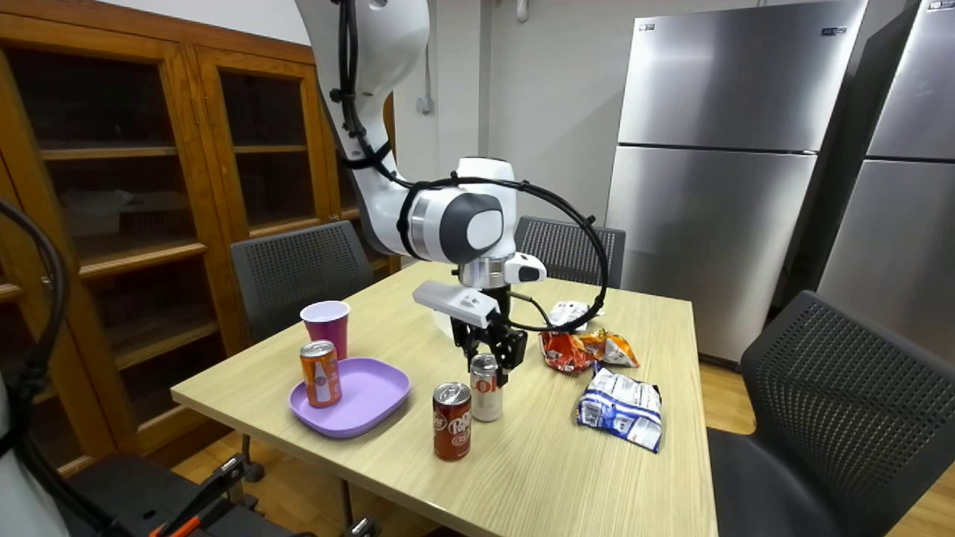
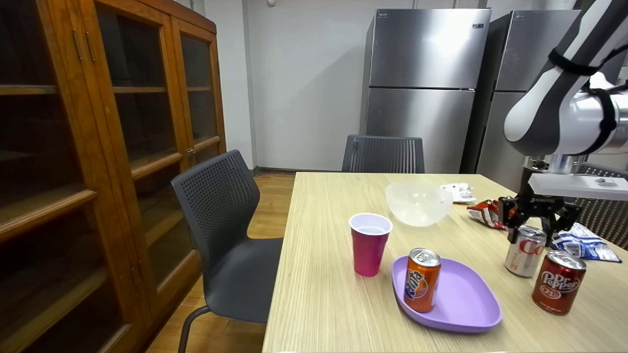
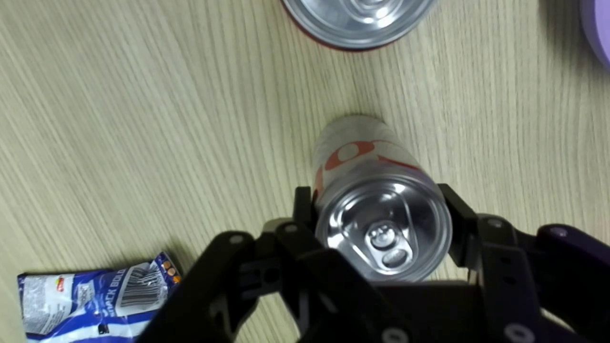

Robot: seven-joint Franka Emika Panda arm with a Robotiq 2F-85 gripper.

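three soda cans on the one table [image 1: 582, 485]: a silver can [image 1: 487, 395] with red lettering, a dr pepper can [image 1: 452, 424] and an orange fanta can [image 2: 423, 282]. the fanta can is upright on the single purple plate [image 2: 466, 299], with one magenta cup [image 2: 369, 250] just beside the plate. also one translucent bowl [image 2: 417, 204], plus snack bags — one blue and white bag [image 1: 621, 409], one whitish bag [image 1: 568, 312], and a crumpled red-and-orange bunch [image 1: 565, 352] that could be one bag or two, can't tell from here.

there's just the one gripper [image 3: 376, 207], and it's partway spread, only about as wide as the silver can. in the wrist view the black fingers [image 3: 304, 207] are right up against it on opposite sides, so it's pinching the silver can near the top.

the silver can is straight between the fingertips, rim up in the grip, the rest of it reaching down below them. looks upright, base on the table as far as i can tell. the dr pepper can is near it but apart — the blue and white bag lies further off.
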